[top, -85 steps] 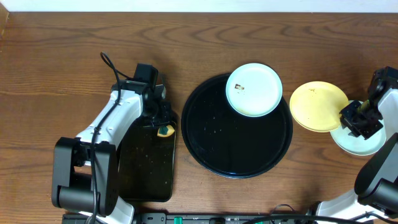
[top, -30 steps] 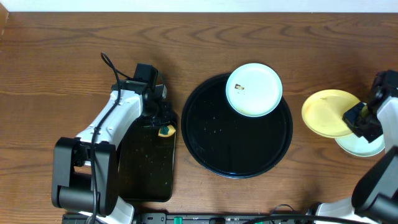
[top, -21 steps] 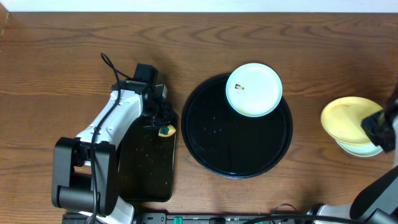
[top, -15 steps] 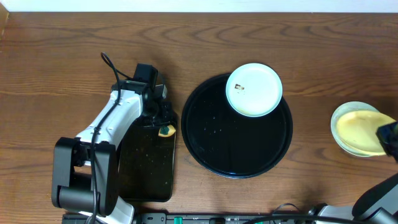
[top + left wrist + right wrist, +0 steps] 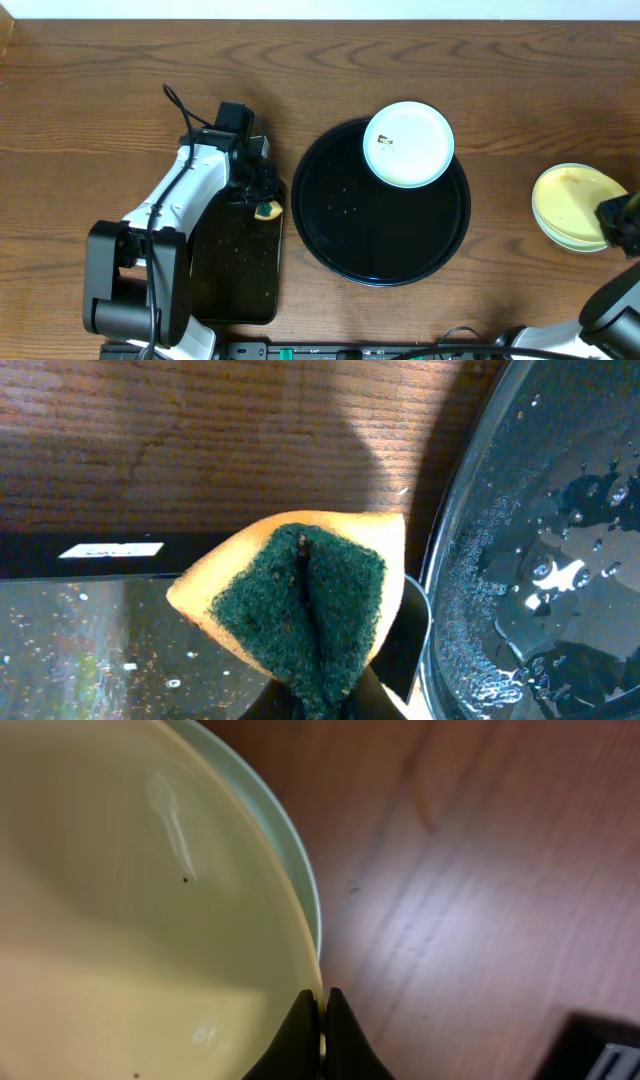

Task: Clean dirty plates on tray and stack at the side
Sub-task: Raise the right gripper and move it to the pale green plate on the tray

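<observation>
Your right gripper (image 5: 322, 1020) was pinched shut on the rim of the pale yellow round plastic plate (image 5: 572, 203), which lay on top of a pale light-blue plastic plate (image 5: 300, 885) at the side. The disc spread away from those fingers toward the tray, with only its near edge between the jaws. Beside the fingertips the wrist view showed bare brown wooden table (image 5: 470, 890), open room for backing off once you let go. I judged a straight pull outward over the wood safer than a lift, which could drag the rim up off the stack. The other pale light-blue round plate (image 5: 408, 143), marked with a small brown smear (image 5: 385, 141), sat over the far edge of the large round glossy black tray (image 5: 320, 240), well apart from the right fingers and to their left. Your left gripper (image 5: 262, 203), clamped on the yellow sponge with its green scouring face (image 5: 305, 610), was the nearer one — that plate lay ahead and to its right, across the tray's raised rim. The small rectangular black tray (image 5: 235, 280) lay just beneath and behind those fingers.
</observation>
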You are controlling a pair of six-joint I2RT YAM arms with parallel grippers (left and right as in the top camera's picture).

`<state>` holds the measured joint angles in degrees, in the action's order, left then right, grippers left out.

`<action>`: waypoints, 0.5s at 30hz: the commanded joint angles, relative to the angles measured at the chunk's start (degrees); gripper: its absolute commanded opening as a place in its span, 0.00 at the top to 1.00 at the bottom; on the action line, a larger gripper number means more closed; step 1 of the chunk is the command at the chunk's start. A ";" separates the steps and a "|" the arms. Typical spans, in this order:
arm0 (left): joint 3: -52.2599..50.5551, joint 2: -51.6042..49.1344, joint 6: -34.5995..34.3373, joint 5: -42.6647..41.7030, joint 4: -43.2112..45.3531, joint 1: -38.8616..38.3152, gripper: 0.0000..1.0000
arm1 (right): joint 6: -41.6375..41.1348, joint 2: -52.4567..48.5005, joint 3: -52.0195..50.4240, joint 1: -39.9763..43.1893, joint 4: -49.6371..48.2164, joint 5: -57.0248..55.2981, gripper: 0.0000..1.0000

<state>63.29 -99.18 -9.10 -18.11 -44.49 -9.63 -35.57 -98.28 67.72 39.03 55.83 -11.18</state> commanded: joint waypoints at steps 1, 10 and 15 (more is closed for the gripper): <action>-0.50 -0.04 0.74 -0.94 0.26 0.09 0.93 | -0.66 -1.05 0.83 -2.38 -0.68 0.11 0.99; -0.50 -0.04 0.74 -0.94 0.26 0.07 0.93 | -0.76 -1.09 0.83 -3.17 -1.09 0.26 0.40; -0.50 -0.04 0.74 -0.94 0.26 0.09 0.93 | 0.42 -1.05 0.85 -3.28 -1.46 3.23 0.25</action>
<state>63.29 -99.18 -9.10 -18.11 -44.47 -9.63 -35.62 -98.96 67.72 36.49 54.70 -10.09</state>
